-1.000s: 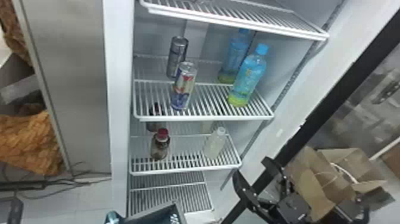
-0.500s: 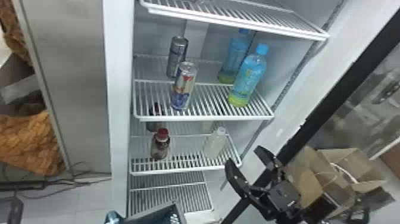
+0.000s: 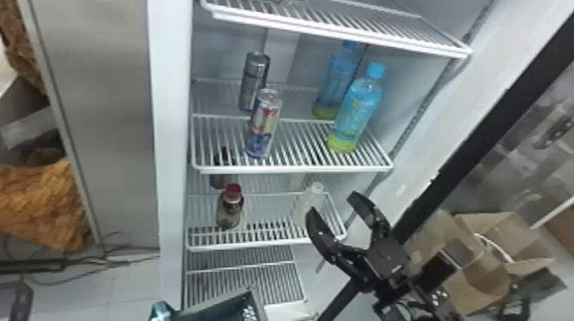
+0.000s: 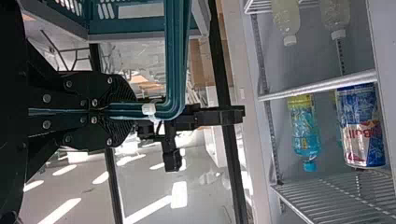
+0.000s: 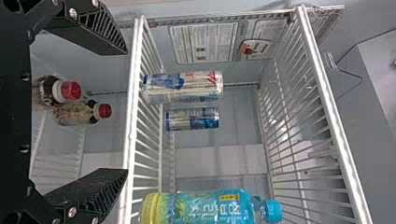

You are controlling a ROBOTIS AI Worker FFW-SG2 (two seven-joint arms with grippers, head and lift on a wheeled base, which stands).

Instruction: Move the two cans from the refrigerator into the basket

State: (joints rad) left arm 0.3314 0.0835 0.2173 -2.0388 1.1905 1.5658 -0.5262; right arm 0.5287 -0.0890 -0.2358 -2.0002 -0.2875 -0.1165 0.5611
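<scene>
Head view | right gripper (image 3: 332, 204) hanging open | left wrist view: left gripper (image 4: 132, 111) clasping basket handle (image 4: 175, 60) | front can (image 3: 263, 124) risking a topple (off-centre reach)

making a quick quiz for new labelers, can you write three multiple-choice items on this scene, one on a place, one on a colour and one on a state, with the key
1. Where does the front can stand?
a) in the basket
b) on the shelf with the blue-capped bottles
c) on the floor

2. What colour is the cap of the front dark bottle?
a) red
b) green
c) yellow

3. How is the right hand?
a) shut on a can
b) shut on a bottle
c) open and empty

Key:
1 b: the head view shows can and bottles on one shelf.
2 a: the cap shows dark red in the head view.
3 c: its fingers stand wide apart with nothing gripped between them.
</scene>
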